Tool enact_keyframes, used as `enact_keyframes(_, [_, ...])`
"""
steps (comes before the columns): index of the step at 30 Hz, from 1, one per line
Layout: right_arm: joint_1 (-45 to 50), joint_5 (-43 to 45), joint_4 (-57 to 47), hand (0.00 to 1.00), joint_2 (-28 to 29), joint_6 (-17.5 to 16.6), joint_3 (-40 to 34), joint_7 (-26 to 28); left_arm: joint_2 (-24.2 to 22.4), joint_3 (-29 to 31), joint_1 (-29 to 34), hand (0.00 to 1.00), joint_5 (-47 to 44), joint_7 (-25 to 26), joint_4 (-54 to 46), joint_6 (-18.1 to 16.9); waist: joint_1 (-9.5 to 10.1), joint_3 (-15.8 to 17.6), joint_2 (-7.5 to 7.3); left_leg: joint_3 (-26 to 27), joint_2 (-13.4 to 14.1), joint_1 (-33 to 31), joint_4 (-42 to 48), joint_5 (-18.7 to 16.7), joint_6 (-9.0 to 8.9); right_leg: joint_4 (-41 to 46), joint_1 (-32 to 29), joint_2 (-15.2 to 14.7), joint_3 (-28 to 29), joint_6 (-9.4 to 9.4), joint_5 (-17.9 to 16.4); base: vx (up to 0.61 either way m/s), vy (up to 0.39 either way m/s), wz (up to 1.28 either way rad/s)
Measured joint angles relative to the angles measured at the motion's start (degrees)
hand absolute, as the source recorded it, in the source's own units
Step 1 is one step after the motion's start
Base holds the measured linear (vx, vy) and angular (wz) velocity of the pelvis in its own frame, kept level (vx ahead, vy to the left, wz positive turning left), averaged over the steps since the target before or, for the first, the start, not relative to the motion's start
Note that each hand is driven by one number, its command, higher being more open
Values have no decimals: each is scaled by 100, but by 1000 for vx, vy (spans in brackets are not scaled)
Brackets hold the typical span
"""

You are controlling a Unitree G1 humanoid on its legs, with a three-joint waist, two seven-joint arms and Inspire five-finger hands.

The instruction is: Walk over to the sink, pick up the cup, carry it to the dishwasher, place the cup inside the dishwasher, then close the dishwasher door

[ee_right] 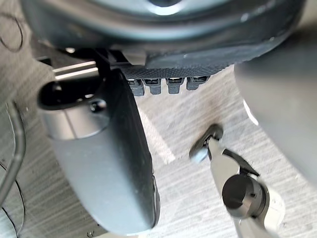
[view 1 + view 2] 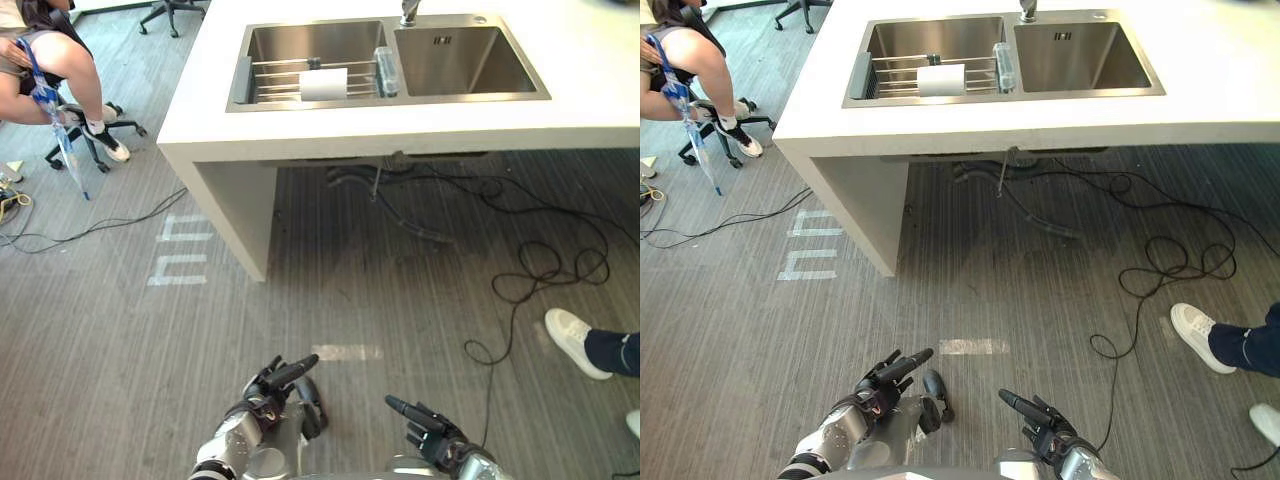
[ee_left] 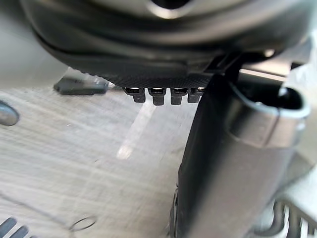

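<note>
A white cylindrical cup (image 2: 323,84) lies sideways on a wire rack (image 2: 272,82) in the steel sink (image 2: 470,62), while the left hand (image 2: 268,388) and right hand (image 2: 432,432) hang empty, index fingers straight and the other fingers curled, over ribbed grey floor (image 2: 110,380).

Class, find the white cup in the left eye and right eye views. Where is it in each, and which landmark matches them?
Left eye view: the white cup lies on the wire rack in the sink's left basin, top centre.
Right eye view: the cup is on the same rack, slightly left of centre.
Shared landmark: the tap between the basins.
</note>
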Motion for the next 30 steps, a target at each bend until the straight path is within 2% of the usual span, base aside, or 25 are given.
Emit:
enact_keyframes(1, [-1, -2, 15, 100, 17, -10, -48, -1, 24, -2, 49, 100, 1, -10, 69, -23, 6, -62, -61, 6, -76, 155, -126, -87, -16, 752, -301, -156, 13, 273, 148, 343, 180, 2])
enact_keyframes(2, [-6, -8, -28, 100, 45, -67, -105, 11, 64, -4, 97, 100, 2, -7, 146, -62, -9, -127, -163, -60, -225, 388, -302, -156, -17, 1943, -803, -383, 151, 843, 535, 336, 167, 24])
enact_keyframes(3, [-7, -14, -59, 100, 60, -112, -125, 12, 84, -22, 118, 100, 3, -7, 189, -50, -38, -156, -210, -185, -310, 556, -379, -206, -6, 2862, -1156, -436, 289, 932, 652, 321, 119, 56])
enact_keyframes(4, [-8, -16, -98, 100, 49, -157, -170, 6, 56, -35, 159, 100, 2, -5, 191, -51, -69, -158, -211, -376, -380, 813, -434, -252, -10, 3761, -1486, -470, 279, 922, 614, 298, 65, 74])
enact_keyframes(5, [-7, 11, -117, 100, 43, -165, -219, -23, 57, -67, 200, 100, -4, -5, 177, -52, -89, -158, -171, -520, -417, 1013, -510, -253, -12, 4128, -1663, -513, 132, 818, 513, 332, 31, 86])
enact_keyframes(6, [-7, 35, -118, 100, 21, -165, -320, -80, 56, -126, 242, 100, -4, 0, 138, -58, -92, -197, -144, -725, -440, 1258, -640, -306, -81, 4237, -1893, -607, -130, 590, 303, 256, -9, 72])
enact_keyframes(7, [-7, 101, -129, 100, 1, -166, -367, -114, 55, -133, 254, 100, -4, -2, 110, -56, -91, -203, -132, -823, -442, 1354, -704, -355, -141, 4177, -2032, -675, -269, 468, 198, 230, -49, 74])
enact_keyframes(8, [-10, 268, -139, 100, -23, -167, -501, -157, 51, -135, 268, 100, -3, -1, 106, -56, -81, -202, -130, -1013, -440, 1452, -766, -391, -203, 3795, -2333, -807, -504, 243, 46, 214, -95, 79])
enact_keyframes(10, [-19, 313, -108, 100, -67, -189, -620, -220, 40, -172, 262, 100, 4, 7, 114, -39, -137, -135, -28, -1306, -282, 1544, -706, -418, -285, 2231, -2446, -749, -811, 217, -55, 233, -182, 81])
enact_keyframes(11, [-10, 315, -23, 100, -57, -204, -681, -285, 29, -189, 263, 100, 21, 6, 114, -39, -160, -89, 51, -1461, -136, 1559, -596, -459, -355, 989, -2419, -580, -806, 205, 68, 273, -311, 88])
enact_keyframes(12, [31, 335, 85, 100, 10, -234, -826, -320, 58, -219, 265, 100, 111, 4, 112, -37, -169, -73, 49, -1628, -70, 1574, -530, -546, -506, 62, -2426, -482, -658, 219, 489, 231, -271, 94])
enact_keyframes(13, [63, 353, 128, 100, 42, -217, -880, -346, 88, -235, 258, 100, 136, 4, 113, -32, -181, -66, 7, -1727, -85, 1607, -504, -603, -598, -181, -2421, -483, -537, 196, 812, 280, -375, 99])
enact_keyframes(14, [183, 403, 315, 100, 131, -137, -893, -396, 218, -237, 250, 100, 179, 0, 90, -11, -172, -108, -241, -1960, -202, 1706, -454, -730, -792, -302, -2393, -524, -259, 99, 1733, 243, -350, 77])
enact_keyframes(15, [242, 408, 409, 100, 170, -95, -890, -406, 215, -225, 227, 100, 216, 1, 121, -42, -146, -101, -262, -2055, -235, 1773, -435, -792, -880, -189, -2331, -550, -283, -133, 1523, 336, -483, 65])
enact_keyframes(16, [269, 459, 566, 100, 169, 3, -977, -430, 94, -180, 291, 100, 232, 7, 90, -73, -145, -126, -12, -2129, 39, 1770, -408, -885, -1035, -80, -2303, -337, -403, -105, 1405, 247, -356, 22])
enact_keyframes(17, [297, 508, 538, 100, 172, -35, -1105, -401, 25, -167, 375, 100, 234, -20, 39, -137, -172, -164, 170, -2133, 239, 1715, -376, -930, -1134, -197, -2307, -135, -486, -244, 1243, 219, -314, 3])
enact_keyframes(18, [300, 503, 492, 100, 163, -35, -1095, -378, 8, -169, 383, 100, 236, -20, 39, -138, -186, -173, 222, -2126, 333, 1687, -364, -949, -1172, -246, -2306, -53, -522, -252, 1186, 191, -269, -9])
enact_keyframes(19, [302, 507, 496, 100, 152, -10, -1099, -366, -23, -182, 390, 100, 246, -20, 37, -143, -183, -203, 272, -2135, 529, 1653, -388, -966, -1221, -374, -2282, 159, -583, -309, 1147, 162, -235, -5])
enact_keyframes(20, [336, 507, 494, 100, 178, 18, -1099, -366, -29, -247, 388, 100, 264, -17, 37, -181, -157, -221, 268, -2153, 708, 1655, -452, -966, -1224, -536, -2217, 362, -660, -395, 1144, 161, -215, -3])
enact_keyframes(23, [437, 514, 486, 100, 217, 69, -1097, -367, -51, -403, 353, 100, 351, 20, 84, -230, -144, -258, 282, -2160, 1002, 1669, -510, -1008, -1269, -755, -2119, 708, -778, -539, 1077, 149, -148, -3])
enact_keyframes(26, [509, 526, 467, 100, 179, 98, -1097, -350, -63, -399, 348, 100, 358, 40, 150, -307, -168, -275, 320, -2031, 1096, 1741, -426, -1026, -1252, -559, -2168, 792, -734, -573, 865, 159, -49, -15])
enact_keyframes(28, [522, 529, 413, 100, 179, 126, -1094, -348, -51, -403, 321, 100, 464, 42, 293, -415, -176, -290, 304, -1929, 1069, 1505, 239, -983, -1292, -405, -2182, 687, -674, -562, 738, 171, 1, -7])
enact_keyframes(29, [546, 594, 395, 100, 160, 176, -1095, -352, -61, -398, 294, 100, 492, 42, 316, -461, -199, -302, 346, -1878, 1115, 1206, 973, -920, -1382, -448, -2060, 654, -685, -535, 721, 199, -32, 11])
enact_keyframes(30, [598, 735, 368, 100, 112, 248, -1091, -350, -99, -382, 308, 100, 510, 39, 319, -523, -208, -294, 438, -1828, 1269, 896, 1836, -752, -1639, -592, -1832, 707, -695, -553, 674, 171, -41, 11])
